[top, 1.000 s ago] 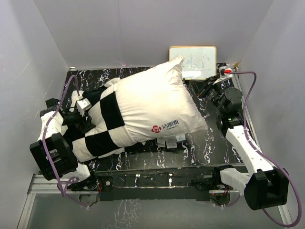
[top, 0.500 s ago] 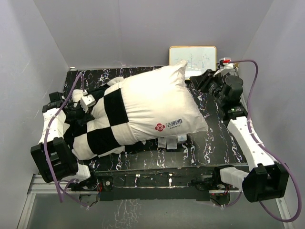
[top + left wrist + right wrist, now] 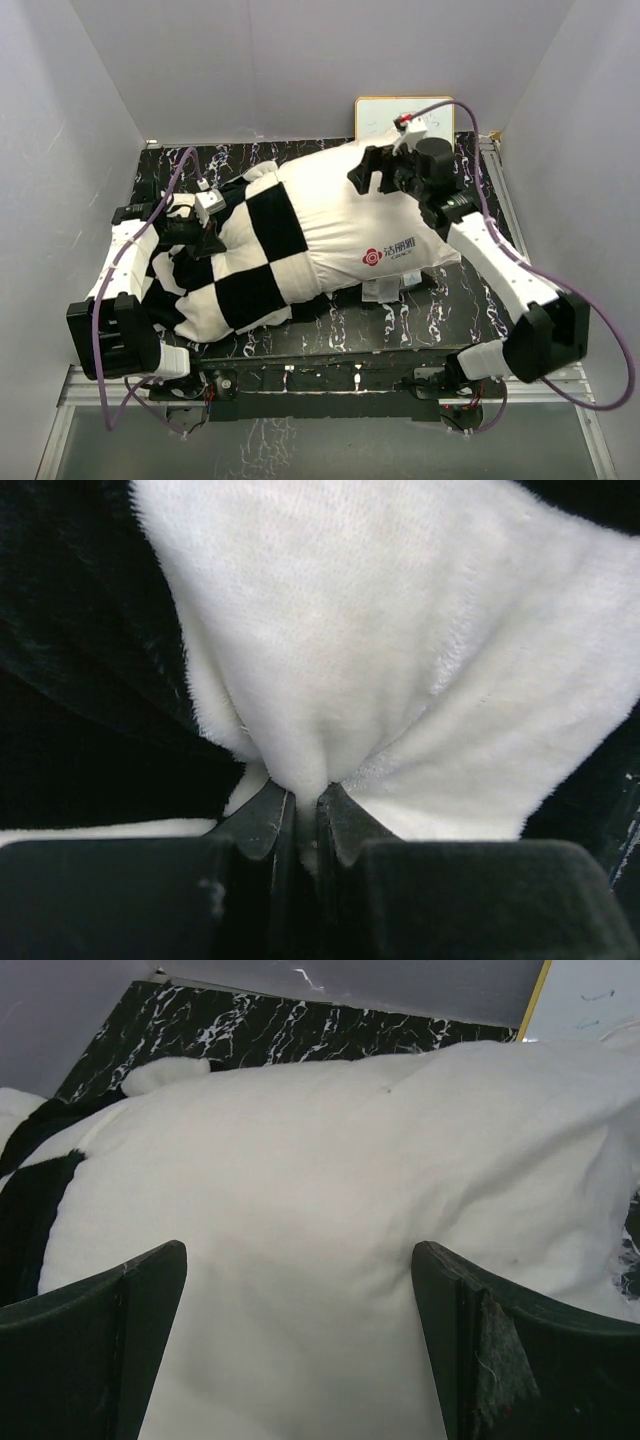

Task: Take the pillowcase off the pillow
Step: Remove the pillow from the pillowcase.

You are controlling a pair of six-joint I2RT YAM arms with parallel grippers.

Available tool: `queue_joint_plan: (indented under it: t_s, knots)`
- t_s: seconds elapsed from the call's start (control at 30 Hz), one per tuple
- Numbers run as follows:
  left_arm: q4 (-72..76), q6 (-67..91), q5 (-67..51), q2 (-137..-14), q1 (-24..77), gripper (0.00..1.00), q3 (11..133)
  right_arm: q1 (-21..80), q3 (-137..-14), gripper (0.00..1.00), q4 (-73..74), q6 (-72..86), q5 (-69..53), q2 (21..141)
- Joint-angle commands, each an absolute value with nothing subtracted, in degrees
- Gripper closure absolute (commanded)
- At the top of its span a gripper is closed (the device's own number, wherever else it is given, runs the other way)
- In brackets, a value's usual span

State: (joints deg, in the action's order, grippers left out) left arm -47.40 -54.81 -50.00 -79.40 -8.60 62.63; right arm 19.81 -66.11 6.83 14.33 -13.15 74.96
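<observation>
Plush black-and-cream checkered pillowcase [image 3: 240, 270] sheathes the plump white pillow's [image 3: 340, 210] left half. Left gripper [image 3: 303, 805] pinches a cream fold tight; right gripper [image 3: 298, 1257] gapes empty above the pillow's far end — better it pins that end while the left pulls away. Black marbled table [image 3: 420, 310] beneath the pillow, grey walls [image 3: 300, 60] around.

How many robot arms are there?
2. The left arm is on the left side, jaws pinched shut on the checkered pillowcase. The right arm reaches over the white pillow from the right, jaws wide open. None seem hidden.
</observation>
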Motion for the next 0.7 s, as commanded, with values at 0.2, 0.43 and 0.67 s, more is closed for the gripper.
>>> queue_joint_plan:
  t_s: [0.2,0.43,0.67]
  knots:
    - [-48.57,-47.08,-52.84,-75.38,1.85,1.00,59.61,29.85,-89.34,0.02,17.49,4.65,7.34,94.27]
    - [-45.28,-47.53,-49.34,-76.13,3.97,1.00,57.08,30.01,-78.31,0.02,19.13,3.51,6.46,94.77]
    - [-50.99,-50.89,-42.87,-78.09,3.31,0.50,64.27,24.01,-67.24,0.21,17.64,8.45,0.00,98.97]
